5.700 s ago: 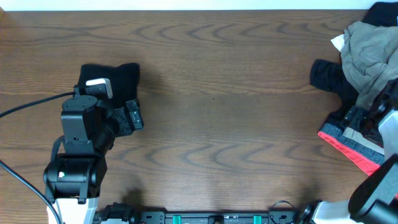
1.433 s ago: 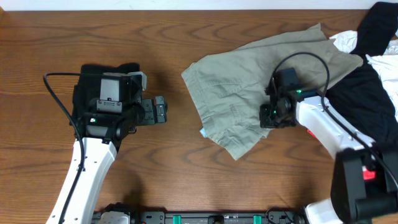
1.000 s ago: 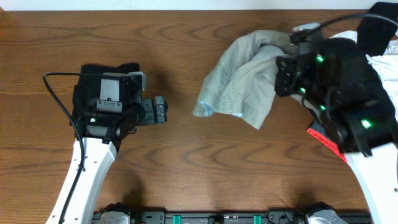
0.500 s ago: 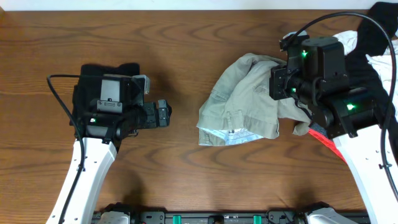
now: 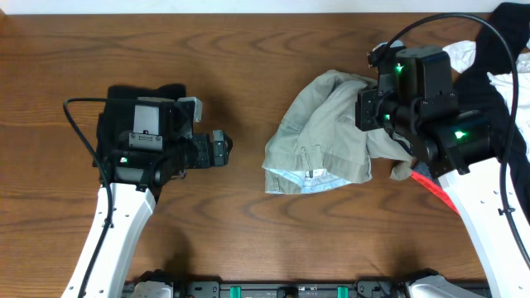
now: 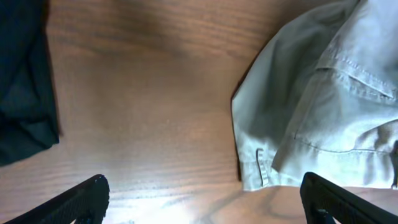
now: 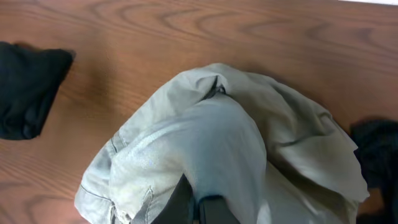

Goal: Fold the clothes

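Pale khaki-green shorts [image 5: 327, 132] hang bunched from my right gripper [image 7: 198, 208], which is shut on a pinch of their cloth above the table's middle right. Their lower edge with pale blue lining [image 5: 308, 181] rests on the wood. The right wrist view looks down over the draped shorts [image 7: 205, 137]. My left gripper [image 5: 219, 149] stands open, level with the shorts and a short way left of them; its two fingertips [image 6: 84, 199] sit far apart at the bottom corners of its view, with the shorts' hem [image 6: 261, 168] ahead between them.
A folded black garment [image 5: 137, 103] lies under the left arm at the left. At the right edge lies a heap of black [image 5: 501, 33], white [image 5: 464, 54] and coral-pink [image 5: 435, 184] clothes. Bare wood separates the two arms.
Over the last second and a half the right gripper lifted the shorts; their lower edge rests on the table. The left gripper has crept a little right, toward them.
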